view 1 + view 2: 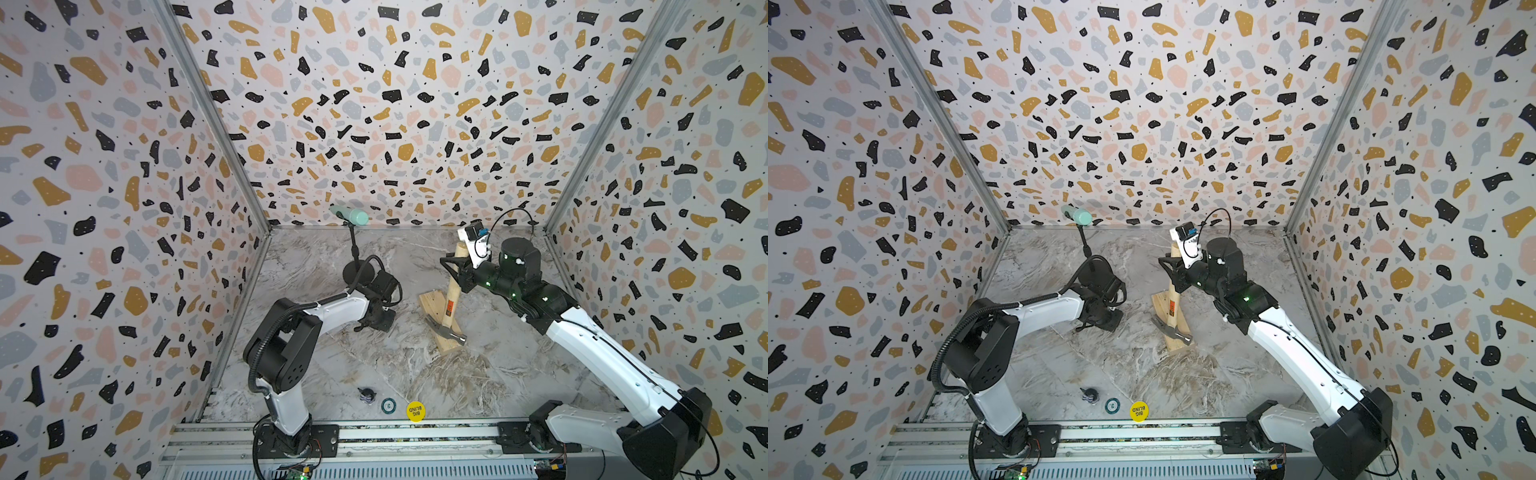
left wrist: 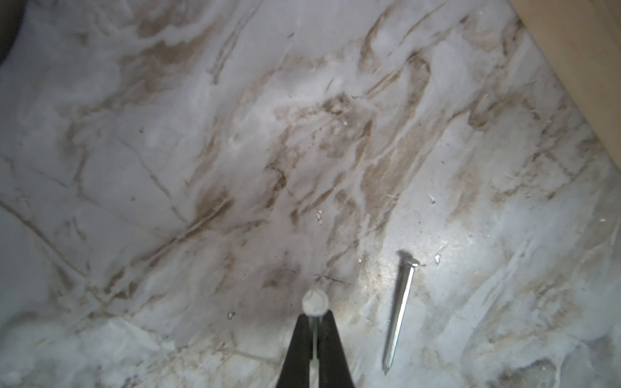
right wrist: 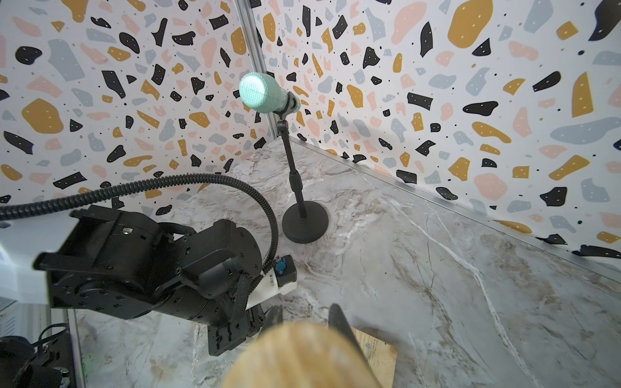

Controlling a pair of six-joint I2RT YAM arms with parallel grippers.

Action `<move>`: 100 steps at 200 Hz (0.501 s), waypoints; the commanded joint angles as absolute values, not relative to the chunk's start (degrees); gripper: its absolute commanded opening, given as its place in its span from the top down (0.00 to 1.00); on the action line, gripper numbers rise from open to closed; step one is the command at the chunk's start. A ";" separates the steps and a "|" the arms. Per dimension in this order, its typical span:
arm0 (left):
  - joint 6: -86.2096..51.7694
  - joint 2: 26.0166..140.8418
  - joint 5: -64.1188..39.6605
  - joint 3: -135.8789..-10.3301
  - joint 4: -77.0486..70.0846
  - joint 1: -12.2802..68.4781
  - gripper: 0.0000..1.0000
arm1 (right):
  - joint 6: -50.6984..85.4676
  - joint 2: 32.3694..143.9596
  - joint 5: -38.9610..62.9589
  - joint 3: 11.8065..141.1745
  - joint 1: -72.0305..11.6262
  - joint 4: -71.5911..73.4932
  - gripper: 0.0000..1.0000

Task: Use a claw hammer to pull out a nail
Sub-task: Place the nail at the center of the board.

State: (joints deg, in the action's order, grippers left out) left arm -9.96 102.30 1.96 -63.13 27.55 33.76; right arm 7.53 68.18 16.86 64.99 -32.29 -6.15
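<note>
My right gripper (image 1: 454, 269) clamped the claw hammer (image 1: 452, 296) near its handle's end, with the head resting on the wood block (image 1: 430, 303) just right of the tabletop's (image 1: 374, 365) middle. My left gripper (image 2: 314, 319) pinched the nail (image 2: 314, 304) just above the tabletop, beside a loose nail (image 2: 400, 309) lying flat.

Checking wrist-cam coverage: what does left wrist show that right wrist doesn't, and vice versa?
Left wrist only: left tool shut on a nail; a second nail lying loose on the table. Right wrist only: right tool clamping the claw hammer handle's end, the microphone on its stand, the left arm, patterned walls. Both: the marble table, a corner of the wood block.
</note>
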 commanded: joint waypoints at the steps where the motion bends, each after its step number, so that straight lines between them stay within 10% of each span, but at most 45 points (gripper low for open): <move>1: -10.51 103.08 1.23 -64.92 28.53 33.40 1.00 | 7.35 64.89 16.10 69.43 -33.02 -2.38 1.00; 100: -10.74 104.90 0.26 -65.29 28.92 33.40 1.00 | 5.01 64.19 12.81 68.85 -37.09 -1.59 1.00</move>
